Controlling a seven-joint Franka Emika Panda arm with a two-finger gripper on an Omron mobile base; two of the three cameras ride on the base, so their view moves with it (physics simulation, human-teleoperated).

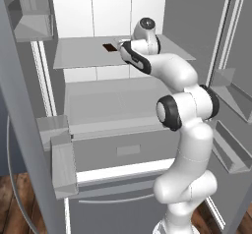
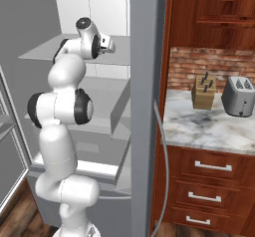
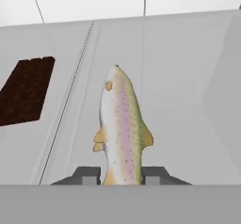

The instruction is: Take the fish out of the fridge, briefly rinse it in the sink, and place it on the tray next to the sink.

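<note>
Gripper (image 3: 121, 175) was reaching into the open fridge (image 1: 98, 105) at upper-shelf level, seen in both base views with the arm stretched forward. In the hand view the fish (image 3: 122, 129) sat between the two finger tips (image 3: 87, 175), its tail end down at the gripper and its head pointing away from it. Fingers stood narrow, close against the fish on both sides; looked like a grip, though actual contact was hard to confirm. Fish was pale with a pinkish stripe, speckled, small yellowish fins. Pale shelf (image 3: 188, 77) lay beyond the gripper, under and behind the fish. Dark brown square item (image 3: 23, 91) lay on the same shelf, off to the gripper's left and well apart from the fish. In the right base view, a knife block (image 2: 204, 91) and toaster (image 2: 239, 96) stood on the marble tabletop (image 2: 209, 126), far right of the gripper, outside the fridge.
</note>
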